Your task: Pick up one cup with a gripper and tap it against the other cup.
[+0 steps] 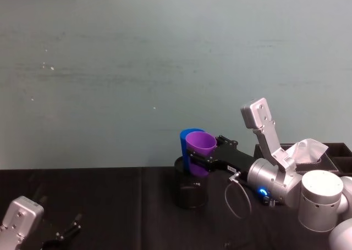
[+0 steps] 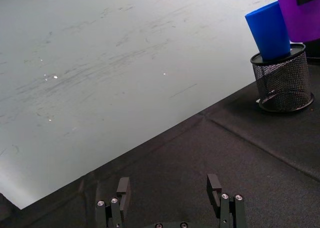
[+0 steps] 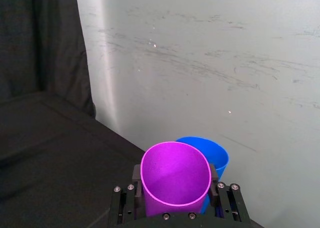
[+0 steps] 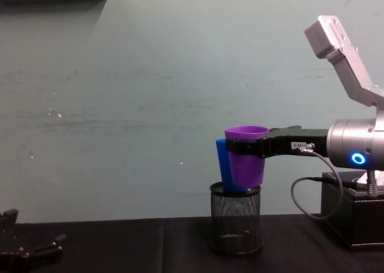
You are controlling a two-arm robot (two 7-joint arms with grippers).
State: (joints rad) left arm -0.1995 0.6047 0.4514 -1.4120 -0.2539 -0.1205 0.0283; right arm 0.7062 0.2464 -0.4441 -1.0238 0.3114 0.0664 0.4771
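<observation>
My right fingers (image 4: 243, 148) were clamped round the purple cup (image 4: 246, 168), held up in the air right against the blue cup (image 4: 221, 162) standing in the mesh pen holder (image 4: 236, 222), so they'd tap. Left fingers (image 1: 67, 232) sat spread wide, parked low over the desk (image 1: 126, 206).

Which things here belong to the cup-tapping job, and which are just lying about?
Job: purple cup, held in the right tool; blue cup, standing in the mesh pen holder.
Lying about: left tool, open, parked low left; tissue box.
</observation>
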